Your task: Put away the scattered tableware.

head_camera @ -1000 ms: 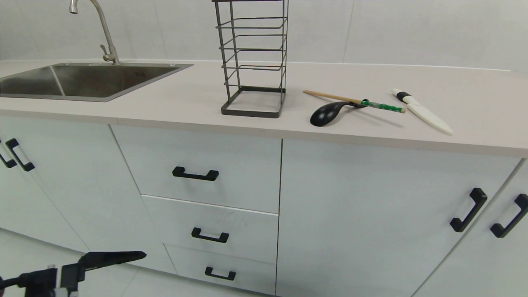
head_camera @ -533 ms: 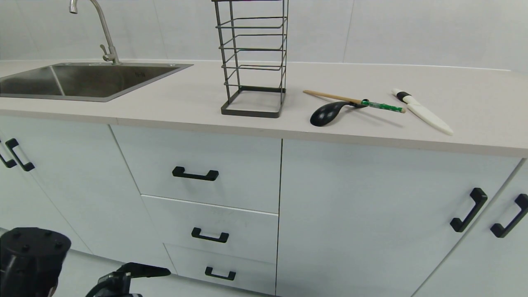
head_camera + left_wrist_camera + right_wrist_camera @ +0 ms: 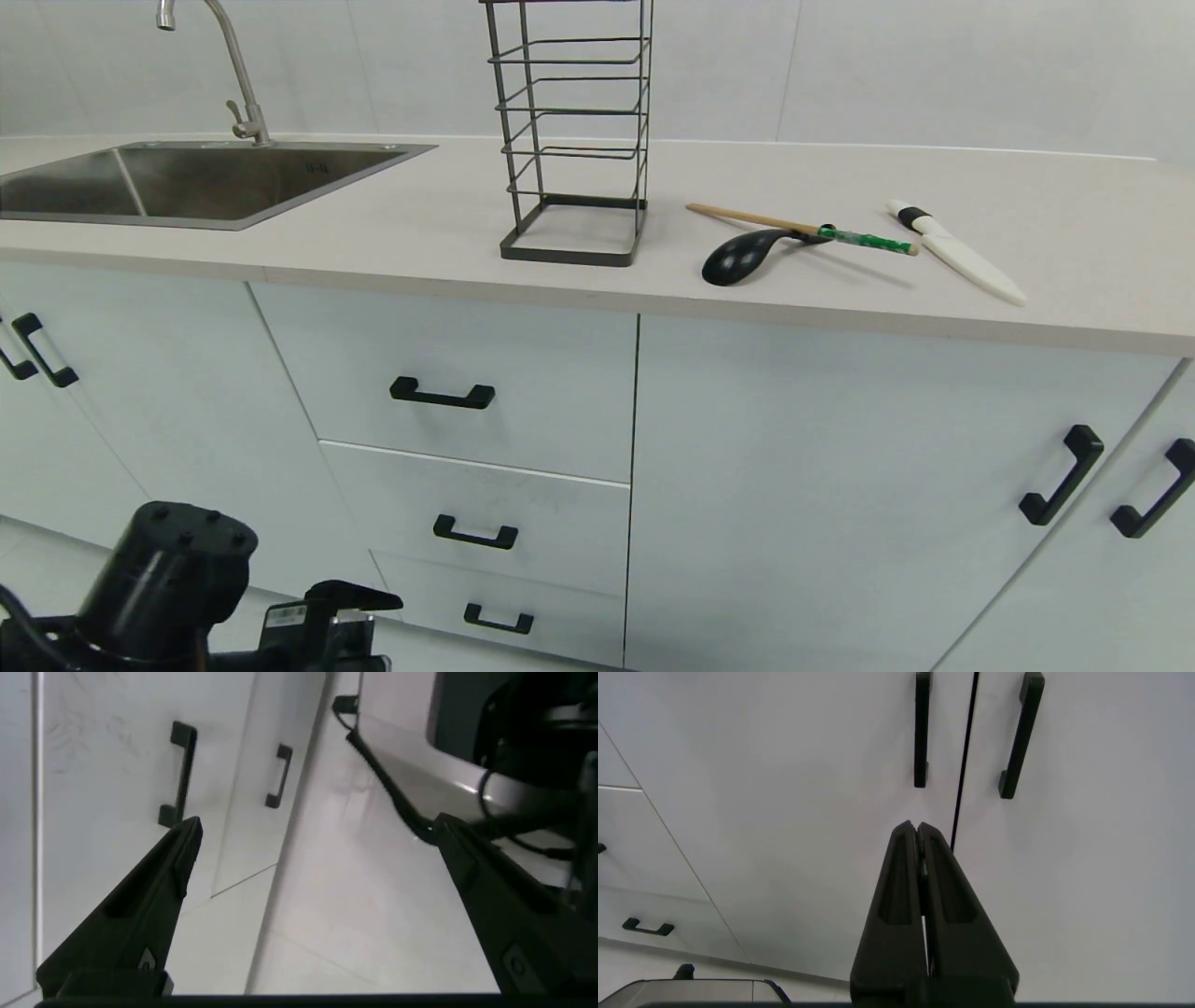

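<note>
On the pale counter (image 3: pixel 392 233) lie a black spoon (image 3: pixel 742 257), a wooden chopstick with a green end (image 3: pixel 803 227) resting across the spoon's handle, and a white knife with a black band (image 3: pixel 957 252) to the right. A tall dark wire rack (image 3: pixel 574 140) stands left of them. My left gripper (image 3: pixel 345 597) hangs low in front of the drawers, far below the counter. In the left wrist view this left gripper (image 3: pixel 316 826) is open wide with nothing between its fingers. My right gripper (image 3: pixel 918 829) is shut and holds nothing, pointing at cabinet doors.
A steel sink (image 3: pixel 187 177) with a tap (image 3: pixel 233 65) sits at the counter's left. Below are three drawers with black handles (image 3: pixel 442 394) and cabinet doors with black handles (image 3: pixel 1060 474). A black cable (image 3: pixel 392 784) hangs above the floor.
My left arm has swung to the right along the bottom of the head view, and its wrist body has come into sight. The things on the counter have not moved.
</note>
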{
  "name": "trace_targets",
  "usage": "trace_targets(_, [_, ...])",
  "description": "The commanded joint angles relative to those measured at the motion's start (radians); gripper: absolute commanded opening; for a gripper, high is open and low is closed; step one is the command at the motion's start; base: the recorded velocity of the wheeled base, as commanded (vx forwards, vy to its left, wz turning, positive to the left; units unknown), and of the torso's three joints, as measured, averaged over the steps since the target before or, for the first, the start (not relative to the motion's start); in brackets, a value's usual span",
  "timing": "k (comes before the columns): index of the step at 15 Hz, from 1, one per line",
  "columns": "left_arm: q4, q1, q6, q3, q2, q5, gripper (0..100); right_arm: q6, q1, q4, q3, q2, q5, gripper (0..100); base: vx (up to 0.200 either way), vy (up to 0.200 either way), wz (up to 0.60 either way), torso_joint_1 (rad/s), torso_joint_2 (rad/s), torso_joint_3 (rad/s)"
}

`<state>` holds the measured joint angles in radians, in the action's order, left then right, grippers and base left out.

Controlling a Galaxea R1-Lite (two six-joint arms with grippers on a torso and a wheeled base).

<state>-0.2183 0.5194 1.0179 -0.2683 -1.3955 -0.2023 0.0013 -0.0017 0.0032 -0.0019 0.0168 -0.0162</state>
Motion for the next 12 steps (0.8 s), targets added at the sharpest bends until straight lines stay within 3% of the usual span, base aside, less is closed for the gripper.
trace_targets(1, [-0.067,0.014,0.021,-0.017,-0.145,0.058,100,0.000,0.000,0.000,0.000,0.002,-0.001,0,0.000,0.000,0.00,0.000,0.00,0.000])
trace_targets(6, [-0.156,0.004,0.021,-0.023,-0.373,0.172,100,0.000,0.000,0.000,-0.001,0.002,-0.001,0,0.000,0.000,0.00,0.000,0.00,0.000])
trace_targets(8, [-0.216,0.004,0.019,-0.049,-0.441,0.182,100,0.000,0.000,0.000,0.000,0.002,-0.001,0,0.000,0.000,0.00,0.000,0.00,0.000])
trace_targets(12, [-0.246,-0.012,0.022,-0.118,-0.528,0.189,100,0.000,0.000,0.000,0.000,0.002,-0.001,0,0.000,0.000,0.00,0.000,0.00,0.000])
